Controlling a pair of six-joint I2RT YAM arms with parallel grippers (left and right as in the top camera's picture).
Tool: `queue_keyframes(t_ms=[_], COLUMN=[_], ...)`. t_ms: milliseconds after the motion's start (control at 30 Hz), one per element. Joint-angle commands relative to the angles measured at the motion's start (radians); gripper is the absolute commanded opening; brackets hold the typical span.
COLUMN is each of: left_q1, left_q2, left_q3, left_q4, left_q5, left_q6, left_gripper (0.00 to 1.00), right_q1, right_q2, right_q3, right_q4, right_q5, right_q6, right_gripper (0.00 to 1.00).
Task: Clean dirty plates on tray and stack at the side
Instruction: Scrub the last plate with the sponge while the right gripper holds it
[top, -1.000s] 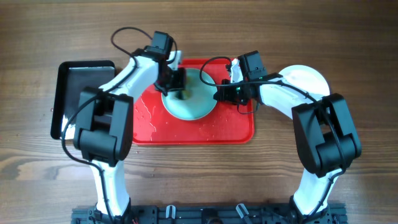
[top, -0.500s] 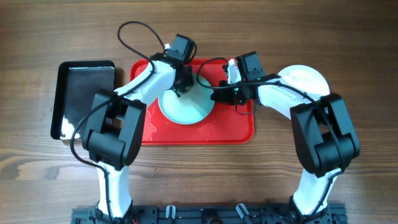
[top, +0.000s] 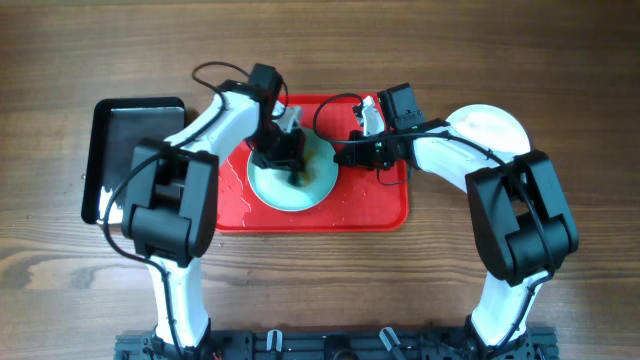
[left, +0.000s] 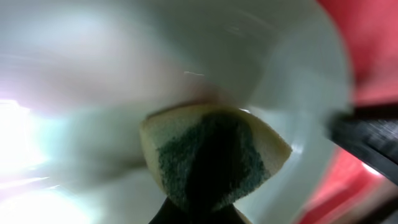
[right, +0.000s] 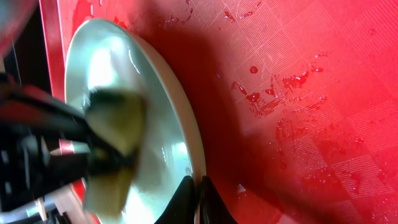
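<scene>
The pale aqua plate (top: 290, 195) lies on the red tray (top: 380, 205), wet. My left gripper (top: 288, 158) is shut on a yellow sponge with a green scouring face (left: 211, 155) and presses it on the plate's inside (left: 124, 62). My right gripper (top: 343, 155) is shut on the plate's right rim (right: 189, 155), fingertips (right: 199, 190) either side of it. The sponge also shows blurred in the right wrist view (right: 118, 130). White plates (top: 495, 125) lie on the table to the right, under the right arm.
A glossy black tray (top: 130, 140) stands at the left of the red tray. The red tray's floor (right: 298, 93) is wet, with red-tinted drops. Cables loop above both wrists.
My left gripper has swept the sponge from the plate's far edge back over its middle. The plate has shifted slightly left and nearer. The right gripper keeps its hold on the rim.
</scene>
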Motion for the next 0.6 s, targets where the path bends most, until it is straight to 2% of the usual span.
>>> queue_keyframes(t_ms=[0, 100, 200, 333, 433, 567], left_q1=[-0.069, -0.131, -0.153, -0.1, -0.015, 0.01], left_q2=[0.032, 0.032, 0.032, 0.032, 0.017, 0.003], left_q3=[-0.019, -0.019, -0.019, -0.019, -0.003, 0.002], left_q4=[0.032, 0.124, 0.216, 0.242, 0.143, -0.026], left_q5=[0.166, 0.142, -0.069, -0.357, -0.513, -0.517], left_q6=[0.039, -0.078, -0.251, -0.351, -0.369, -0.369], left_gripper=[0.04, 0.04, 0.04, 0.04, 0.04, 0.04], right_q1=[-0.005, -0.005, -0.005, -0.005, -0.005, -0.005], right_q2=[0.028, 0.028, 0.028, 0.028, 0.028, 0.028], right_q3=[-0.018, -0.018, -0.018, -0.018, -0.018, -0.018], right_q4=[-0.013, -0.013, -0.015, -0.017, -0.017, -0.016], right_q5=[0.037, 0.037, 0.037, 0.037, 0.037, 0.037], right_q6=[0.001, 0.002, 0.002, 0.002, 0.001, 0.001], right_gripper=[0.04, 0.04, 0.04, 0.04, 0.04, 0.05])
